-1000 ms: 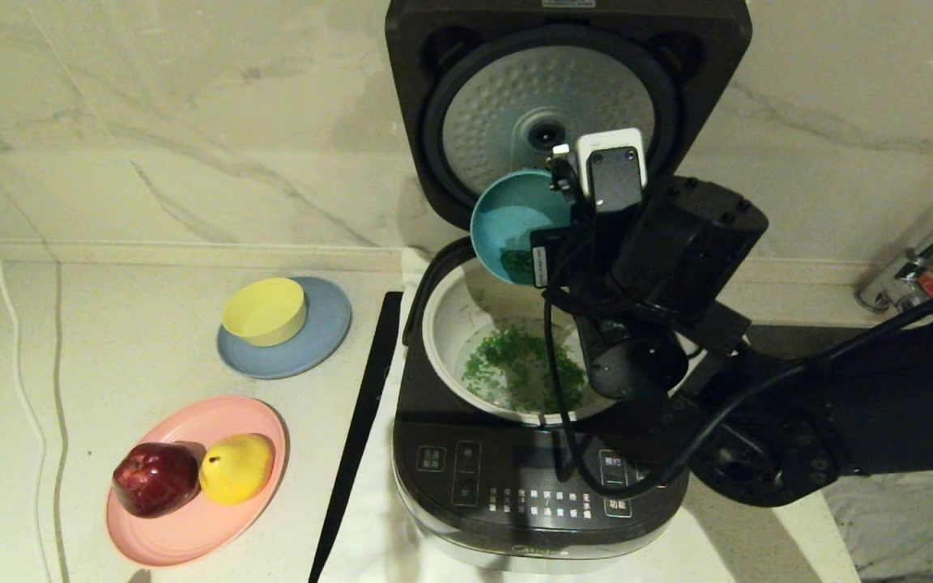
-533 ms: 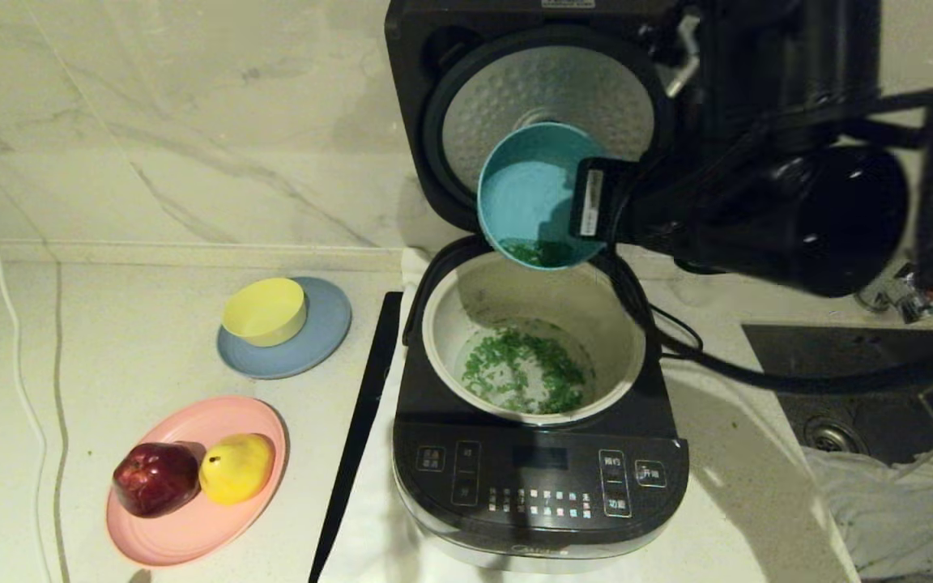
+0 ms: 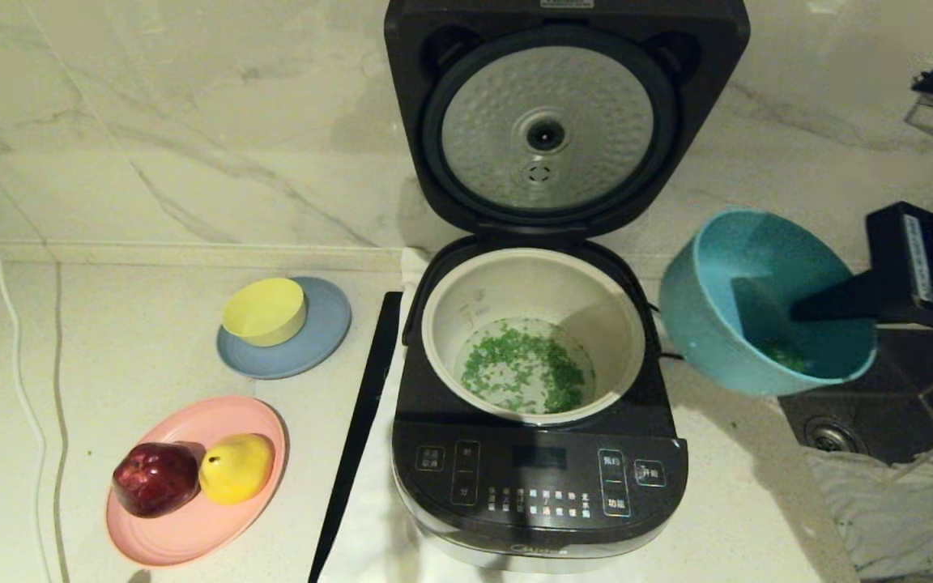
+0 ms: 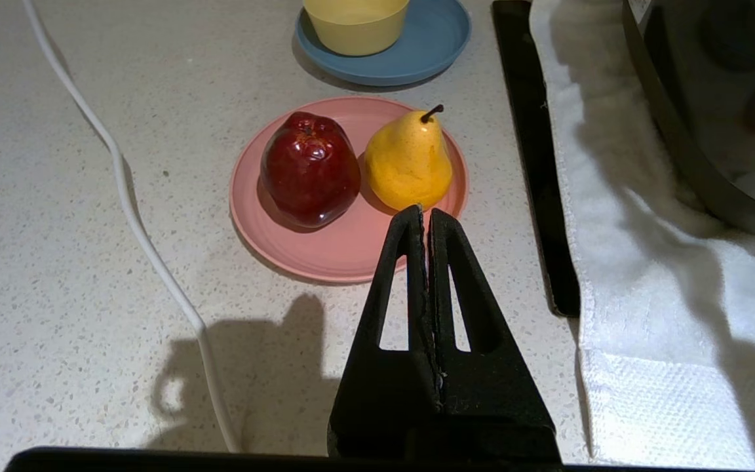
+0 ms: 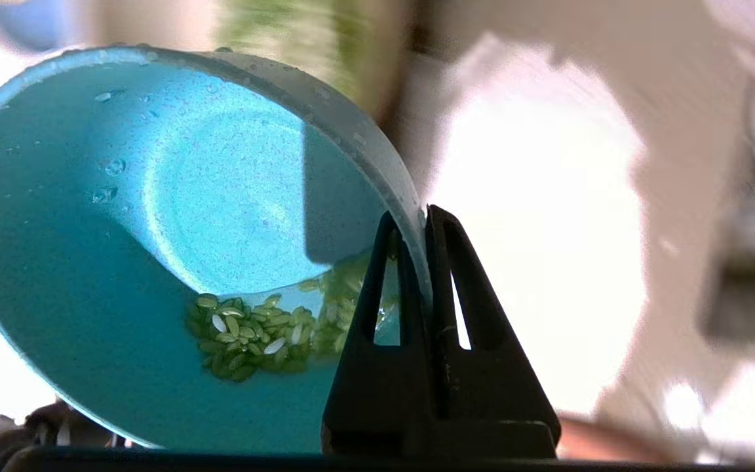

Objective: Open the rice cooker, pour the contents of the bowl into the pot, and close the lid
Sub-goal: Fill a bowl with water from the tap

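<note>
The dark grey rice cooker (image 3: 539, 486) stands with its lid (image 3: 547, 121) swung up, the silver dimpled plate facing me. Green bits (image 3: 525, 368) lie in water at the bottom of the cream-white pot (image 3: 442, 324). To the right of the cooker, in the air, my right gripper (image 5: 419, 219) is shut on the rim of the teal bowl (image 3: 726, 324) (image 5: 89, 262), one finger inside and one outside. The bowl is tilted and a few green grains (image 5: 253, 334) with some water remain in it. My left gripper (image 4: 425, 213) is shut and empty above the counter near the pink plate (image 4: 325, 255).
A pink plate (image 3: 191, 518) holds a red apple (image 3: 155, 478) and a yellow pear (image 3: 237, 467). A yellow bowl (image 3: 264, 310) sits on a blue plate (image 3: 325, 340). A black strip (image 3: 357, 429) and white towel (image 4: 646, 275) lie beside the cooker. A sink (image 3: 879, 405) lies right.
The right arm has swung the teal bowl away from above the pot, out to the right of the cooker and a little higher. The bowl has turned from steeply tipped to more upright. The pot is now uncovered.
</note>
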{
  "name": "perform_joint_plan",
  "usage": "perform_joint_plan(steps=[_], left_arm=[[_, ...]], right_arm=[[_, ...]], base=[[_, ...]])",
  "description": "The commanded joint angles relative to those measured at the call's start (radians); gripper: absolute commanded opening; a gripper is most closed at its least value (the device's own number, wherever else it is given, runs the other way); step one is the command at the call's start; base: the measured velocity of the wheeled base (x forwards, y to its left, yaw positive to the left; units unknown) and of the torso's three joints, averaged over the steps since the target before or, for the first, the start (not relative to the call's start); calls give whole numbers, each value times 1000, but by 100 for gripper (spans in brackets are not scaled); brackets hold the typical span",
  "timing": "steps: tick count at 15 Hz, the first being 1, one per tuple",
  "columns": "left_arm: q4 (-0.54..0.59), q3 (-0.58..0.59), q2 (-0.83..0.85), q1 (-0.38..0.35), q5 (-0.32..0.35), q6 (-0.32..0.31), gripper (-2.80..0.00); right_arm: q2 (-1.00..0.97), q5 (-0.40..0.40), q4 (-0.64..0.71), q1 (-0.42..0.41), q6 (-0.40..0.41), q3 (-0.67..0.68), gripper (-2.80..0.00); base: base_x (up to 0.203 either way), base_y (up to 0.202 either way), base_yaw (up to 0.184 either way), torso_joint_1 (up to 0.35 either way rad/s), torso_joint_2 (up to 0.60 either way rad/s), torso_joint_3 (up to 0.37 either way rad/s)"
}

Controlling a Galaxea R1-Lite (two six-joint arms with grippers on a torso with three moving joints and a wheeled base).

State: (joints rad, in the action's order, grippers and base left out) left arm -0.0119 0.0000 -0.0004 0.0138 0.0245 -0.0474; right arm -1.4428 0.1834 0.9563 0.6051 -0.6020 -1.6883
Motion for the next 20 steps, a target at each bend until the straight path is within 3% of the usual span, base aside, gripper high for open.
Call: perform_joint_plan(steps=[1,5,8,13,20], left_arm=[[0,8,0,0,3,0,-280],[0,8,0,0,3,0,-280],[0,8,0,0,0,0,-280],[0,8,0,0,0,0,-280],[0,8,0,0,3,0,-280]], right_arm=[[110,-104,12,-210,1,102,-280],[153,-326,-1,-654,117,275,-280],[117,-438,-87,-906,189,377,-280],[-23,-465,-261,-1102,203,467,-280],[-262,-466,-477,-1390,206,473,-280]], base=[[0,0,0,0,0,0],[0,0,0,0,0,0],[0,0,0,0,0,0],[0,0,0,0,0,0],[0,0,0,0,0,0]])
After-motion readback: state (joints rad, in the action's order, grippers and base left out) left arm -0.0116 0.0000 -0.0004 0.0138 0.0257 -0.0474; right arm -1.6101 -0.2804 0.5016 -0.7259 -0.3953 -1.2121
